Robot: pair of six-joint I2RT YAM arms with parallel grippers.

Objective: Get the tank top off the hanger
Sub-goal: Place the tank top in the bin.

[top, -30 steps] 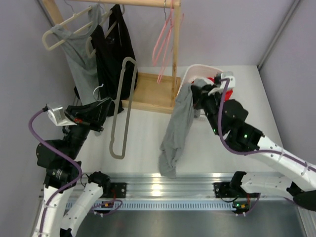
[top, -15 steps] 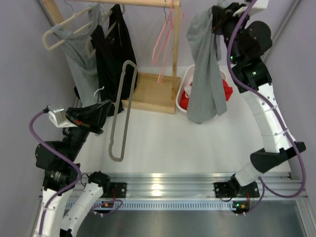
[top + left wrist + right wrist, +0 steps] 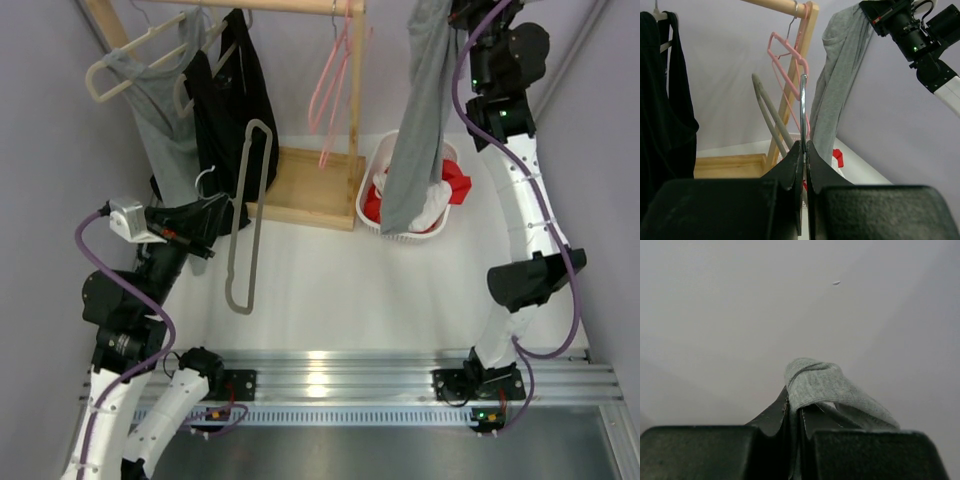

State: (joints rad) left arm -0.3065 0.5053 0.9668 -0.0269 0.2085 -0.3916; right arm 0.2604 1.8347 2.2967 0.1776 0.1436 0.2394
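Our left gripper [image 3: 803, 146] is squeezed shut on the thin metal hook [image 3: 802, 107] of the grey hanger [image 3: 773, 111]; the hanger hangs bare below the gripper, just off its right side.

Our right gripper [image 3: 794, 407] is lifted high and is also pinched shut; a strap of the grey tank top [image 3: 816, 382] is caught between its fingers and loops over the tips. The tank top hangs long and straight down from this gripper, well apart from the hanger.

Under the right gripper sits a white basket [image 3: 368, 208] with a red cloth [image 3: 457, 181] inside; the bottom of the tank top reaches the basket in the top view, but we cannot tell if it touches.

Between our two grippers stands the wooden rack [image 3: 352, 110]; pink hangers [image 3: 328, 95] hang on its bar, closer to the right gripper. Beyond the left gripper, a black top [image 3: 238, 95] and a grey top [image 3: 160, 115] hang on that bar on their own hangers.
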